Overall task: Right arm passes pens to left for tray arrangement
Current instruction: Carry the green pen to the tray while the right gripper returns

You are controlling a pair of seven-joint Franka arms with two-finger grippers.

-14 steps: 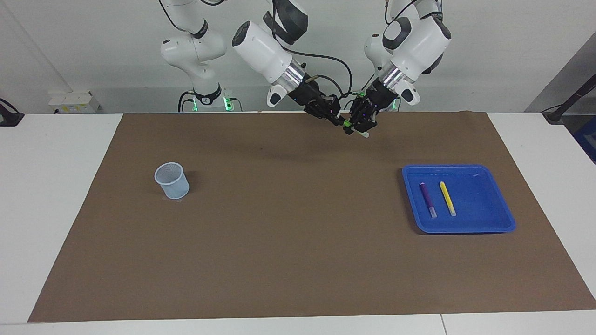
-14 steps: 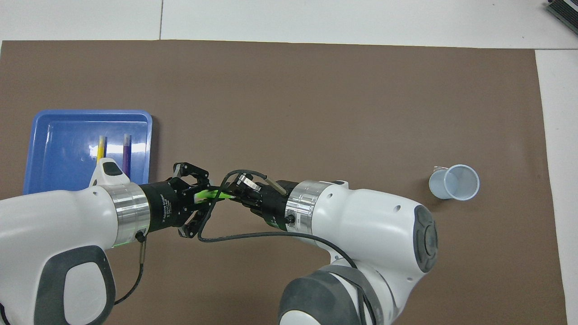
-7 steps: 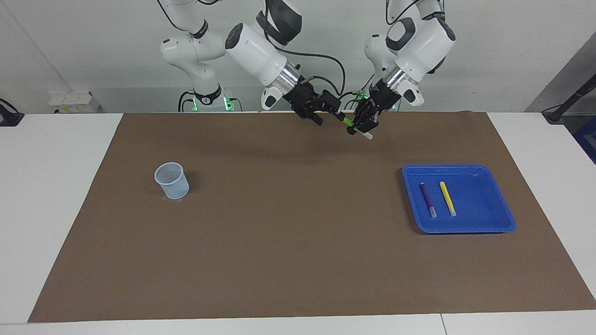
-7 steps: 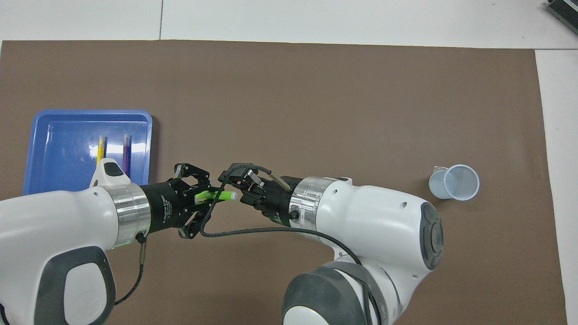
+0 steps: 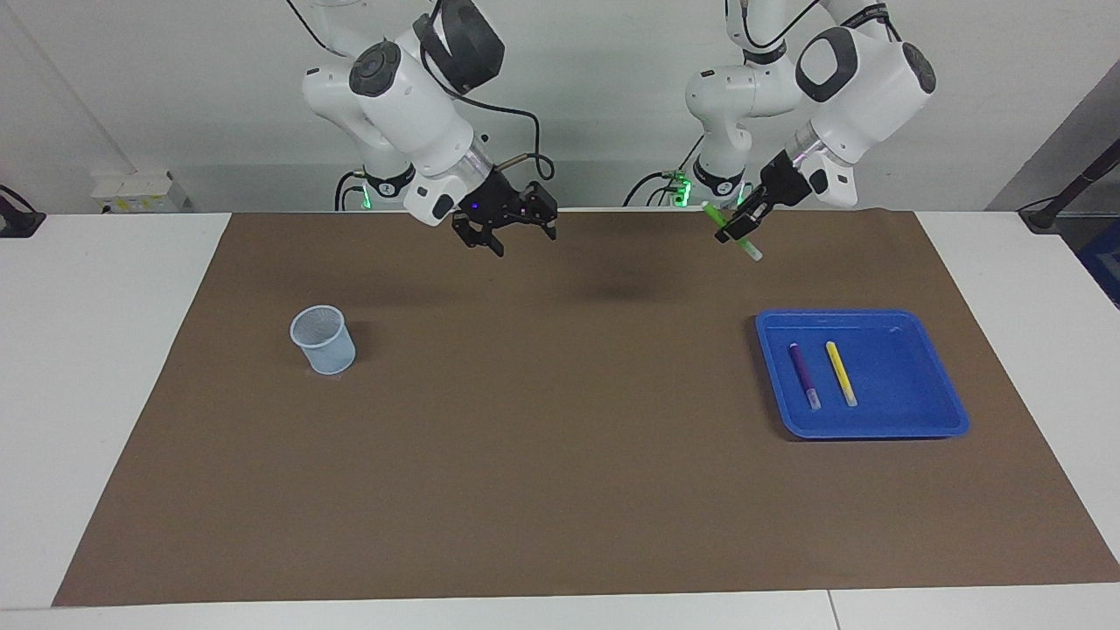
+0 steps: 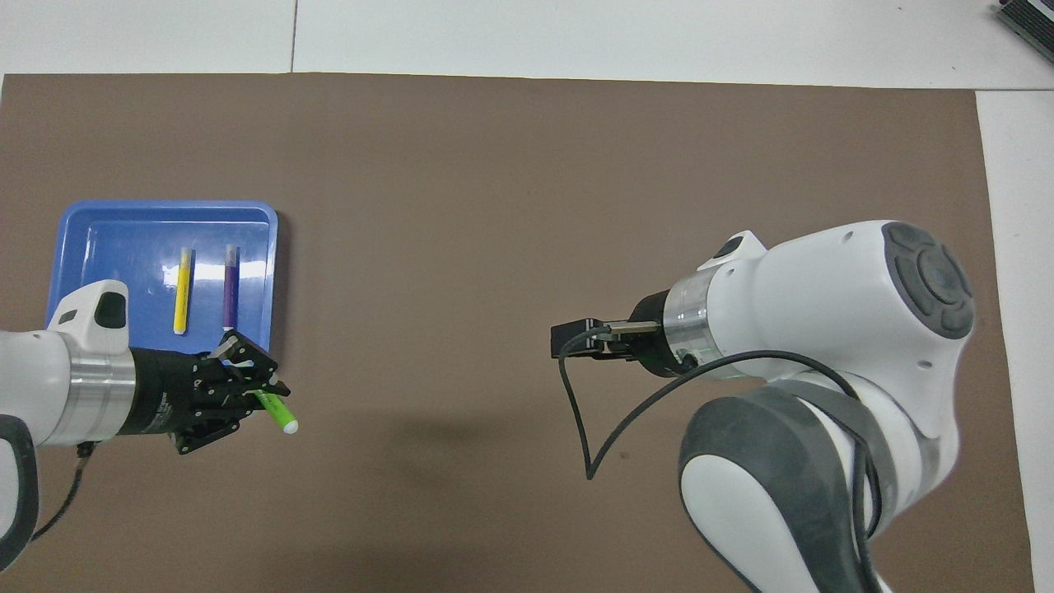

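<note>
So since a second ago, when both hands were bunched together over the middle of the brown mat with the green pen between them, we've seen them split apart. The left hand has swung off toward its own end of the table, taking the green pen with it, and the right hand has let go and pulled back toward its end.

Right now the left hand is clamped tight on the green pen. We can see the pen slanting through the fingertips in the facing view, pale tip pointing down, and poking out past the hand in the overhead view. It's up in the air over the mat, just off the corner of the blue tray that lies nearest the robots and the table's middle.

The right hand has its fingers spread wide with nothing in them, and it hangs over the mat toward the right arm's end.

The tray sits on the mat at the left arm's end. The purple pen and the yellow pen lie in it side by side, roughly parallel and not touching. The pale blue cup stands upright on the mat at the right arm's end, well apart from everything else.
</note>
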